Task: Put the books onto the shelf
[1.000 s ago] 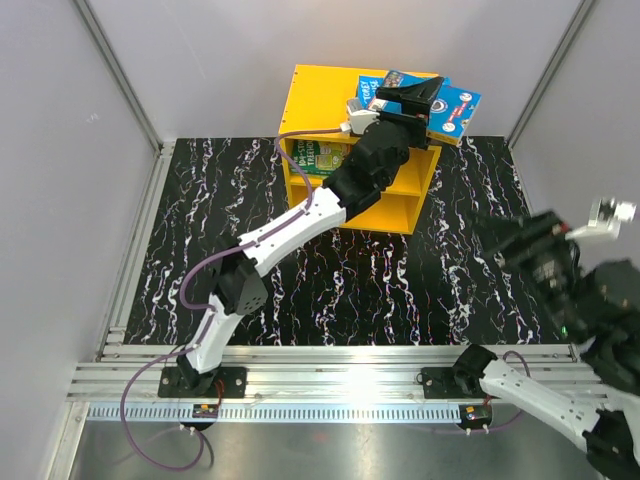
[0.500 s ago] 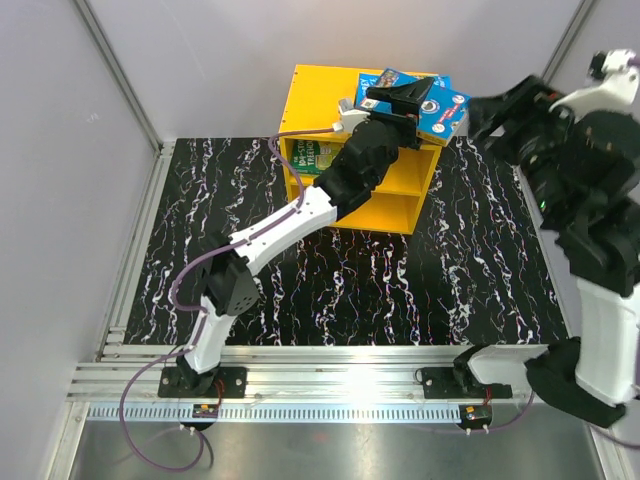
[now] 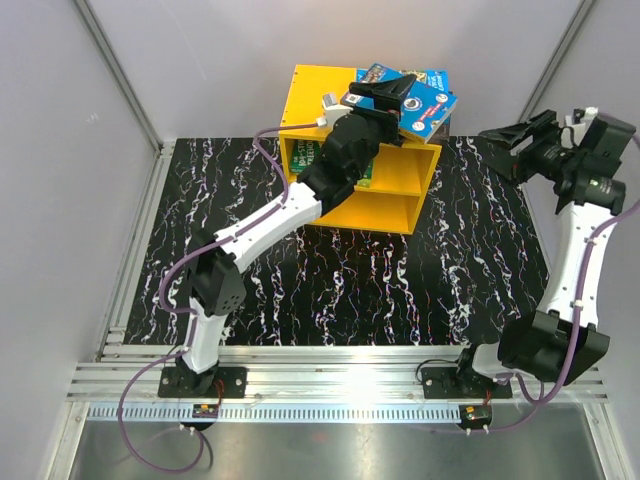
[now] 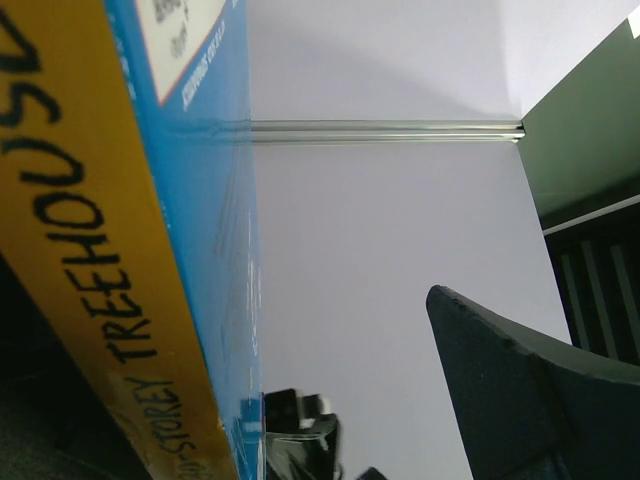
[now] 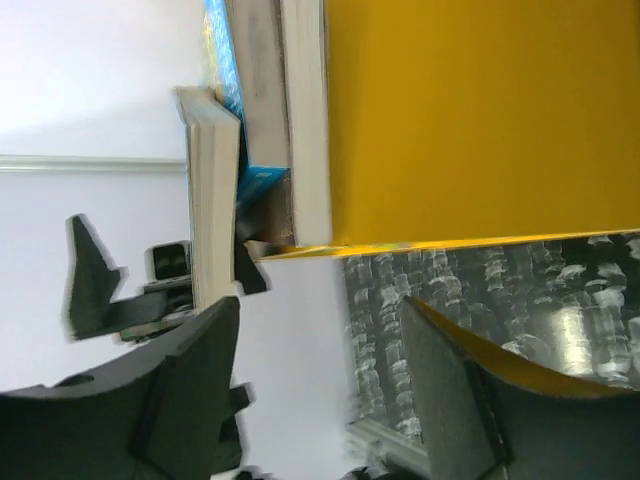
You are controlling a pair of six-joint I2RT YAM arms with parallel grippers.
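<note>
A black, white-veined marbled table (image 3: 400, 290) is seen nearest. Toward 2 o'clock above it, the right gripper (image 3: 497, 152) is held in the air, its jaws spread with nothing between them, and is pointed at the 3 o'clock side of the bright yellow boxy wooden shelf (image 3: 315, 90). The shelf is stood at 12 o'clock on the table. A green book (image 3: 371, 170) is glimpsed in its upper compartment, partly hidden by the left arm. Bright blue cartoon-covered paperbacks (image 3: 432, 100) are laid flat on the shelf top, toward its 2 o'clock corner, jutting past the edge. The left gripper (image 3: 383, 92) is placed over them, released wide; in the wrist view one finger (image 4: 520, 380) is seen well apart from a book's yellow spine.
</note>
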